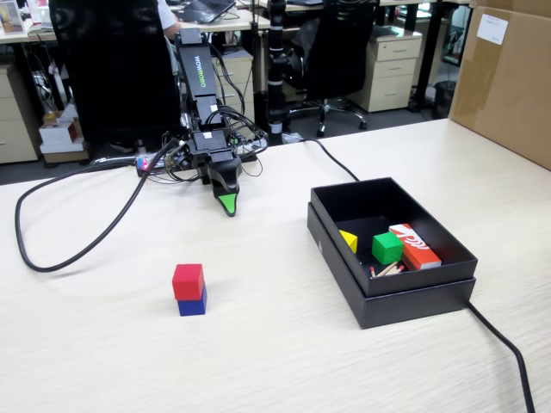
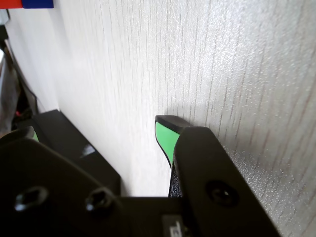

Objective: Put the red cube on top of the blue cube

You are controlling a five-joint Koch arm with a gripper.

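Stack: the small matte bright red cube point(image 1: 188, 280) sits squarely on the small matte deep blue cube point(image 1: 193, 305) on the pale wood-grain table point(image 1: 258, 361), nearest the fixed view's camera; by that look the task's placing is done.
Box: an open, shallow black cardboard box point(image 1: 392, 297) stands to the right of the stack in the fixed view, well apart from it.
Box contents: one green cube point(image 1: 386, 248), one yellow wedge-shaped block point(image 1: 349, 241), one red-orange and white rectangular carton point(image 1: 414, 245), and a few thin sticks too small to count.
Claw: the black gripper with green-tipped fingers point(image 1: 227, 202) rests tip-down at the table, farther back, carrying nothing; the wrist view shows its fingers spread apart, so it is released.
Key relation: the stack lies nearer the camera than the claw and slightly left in the fixed view, apart from it; in the wrist view it is a red and blue sliver at the top left edge.
Count: one red cube, one blue cube, one arm.
Cable: a black cable point(image 1: 52, 258) loops across the table at left.
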